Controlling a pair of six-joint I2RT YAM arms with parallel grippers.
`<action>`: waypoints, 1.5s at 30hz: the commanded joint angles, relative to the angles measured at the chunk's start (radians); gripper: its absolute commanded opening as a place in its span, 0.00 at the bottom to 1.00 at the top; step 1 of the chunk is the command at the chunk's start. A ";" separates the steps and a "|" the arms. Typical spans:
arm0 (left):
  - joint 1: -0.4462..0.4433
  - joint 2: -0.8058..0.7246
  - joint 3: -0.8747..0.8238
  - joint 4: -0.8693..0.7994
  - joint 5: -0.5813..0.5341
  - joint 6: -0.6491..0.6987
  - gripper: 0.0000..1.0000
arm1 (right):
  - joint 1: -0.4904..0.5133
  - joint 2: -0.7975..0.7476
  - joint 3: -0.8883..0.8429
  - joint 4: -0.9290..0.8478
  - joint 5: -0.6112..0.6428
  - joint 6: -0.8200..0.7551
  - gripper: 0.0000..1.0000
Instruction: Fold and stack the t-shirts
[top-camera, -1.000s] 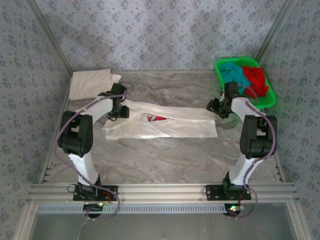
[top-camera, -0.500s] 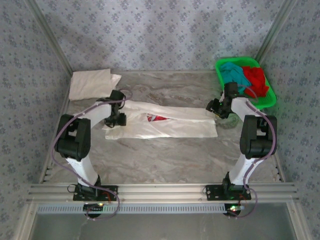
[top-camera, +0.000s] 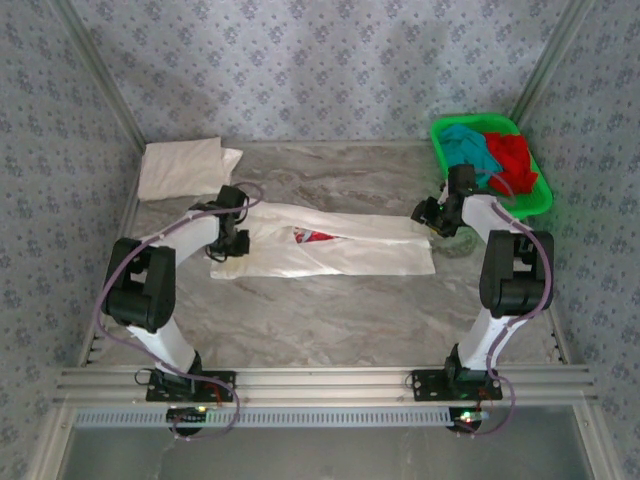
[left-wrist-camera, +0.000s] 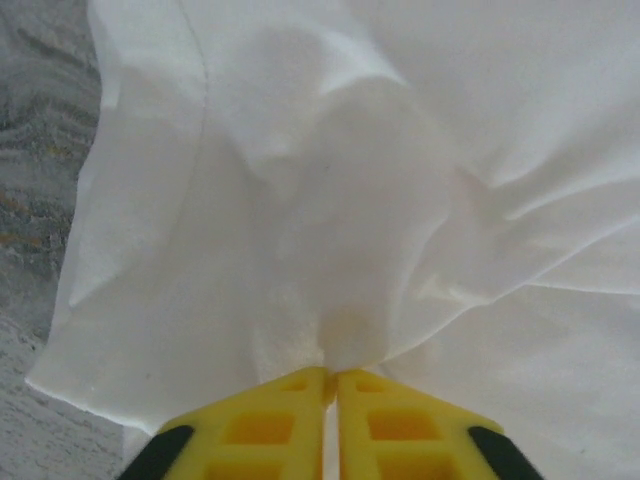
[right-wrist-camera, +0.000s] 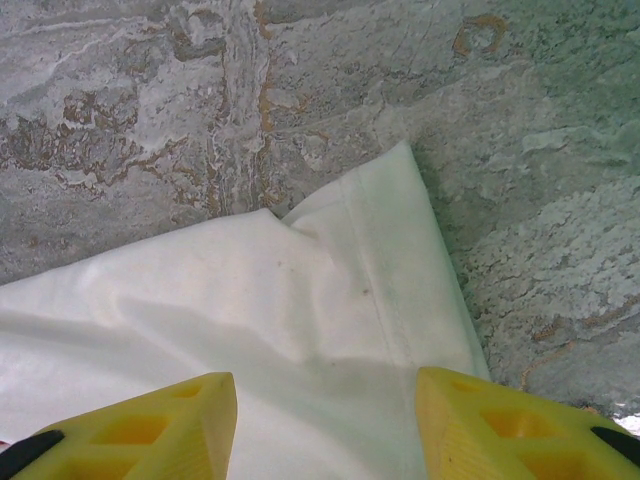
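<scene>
Shirt in work: the white cloth t-shirt with red print (top-camera: 340, 255) lies as a long band, left to right, across the middle of the grey marbled surface (top-camera: 330, 320).
How it handles: we judge it light, thin and limp. It puckers wherever it is pinched and will sag or drag rather than keep a shape. It is not fragile.
Where to hold: we would take the end hems and corners, both ends at once, so the band lifts evenly.
Left pincer (left-wrist-camera: 330, 375): closed, its yellow fingers meeting on a bunched tuft of cloth at the shirt's left end.
Right pincer (right-wrist-camera: 320, 385): partly open, one finger on either side of the shirt's far right corner. It grips nothing, and we cannot tell whether the tips touch the cloth.
Other shirts: a folded white cloth tee (top-camera: 180, 165) sits at the far left corner. A crumpled teal tee (top-camera: 465, 145) and a red tee (top-camera: 512, 155) wait in the green plastic basket (top-camera: 475, 120) at the far right corner.
</scene>
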 joint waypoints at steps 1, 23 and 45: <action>0.010 0.010 0.014 0.002 0.003 0.012 0.07 | 0.003 -0.030 0.015 -0.018 -0.005 0.000 0.53; 0.021 0.057 0.060 0.000 -0.025 0.026 0.14 | 0.006 -0.019 0.005 -0.003 -0.027 0.006 0.52; 0.018 0.027 0.141 -0.111 -0.047 0.063 0.21 | 0.007 -0.020 0.004 0.007 -0.047 0.007 0.52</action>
